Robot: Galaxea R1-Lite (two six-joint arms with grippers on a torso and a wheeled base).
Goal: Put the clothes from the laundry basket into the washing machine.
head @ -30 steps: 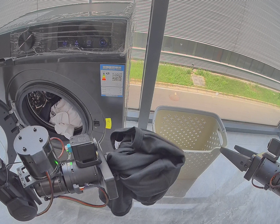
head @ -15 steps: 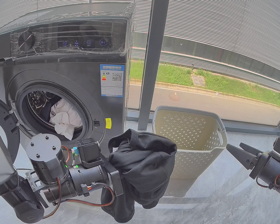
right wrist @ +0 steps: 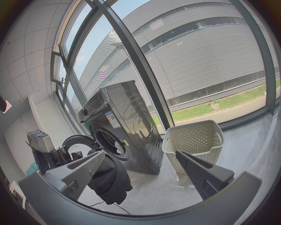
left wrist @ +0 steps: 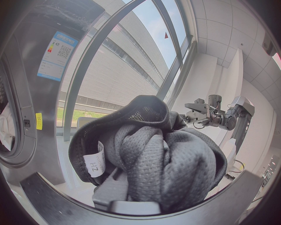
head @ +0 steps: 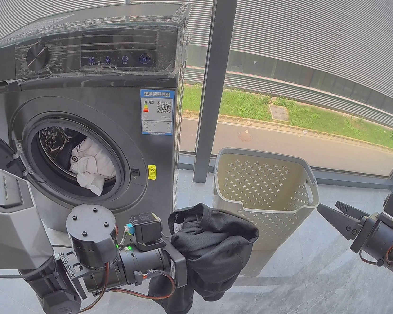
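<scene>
A dark garment (head: 215, 248), judged soft, light and limp, is held bunched in the closed left pincer (head: 180, 265) at lower centre, between the washing machine (head: 115, 120) and the laundry basket (head: 268, 193). Dangling folds may snag, so the bunched middle is best gripped. The right pincer (head: 341, 217) is spread wide and empty.

The left arm was low down on the left side of the laundry basket (head: 269, 222), nearer the robot than the basket. Its wrist lay almost flat and pointed at the basket. The left gripper (head: 195, 260) was closed tight on a dark cloth (head: 215, 248), which hid its fingers. The right arm came in from the right side of the basket. The right gripper (head: 329, 207) pointed at the basket's side, close but not touching. Its two fingers were spread wide with nothing between them.
</scene>
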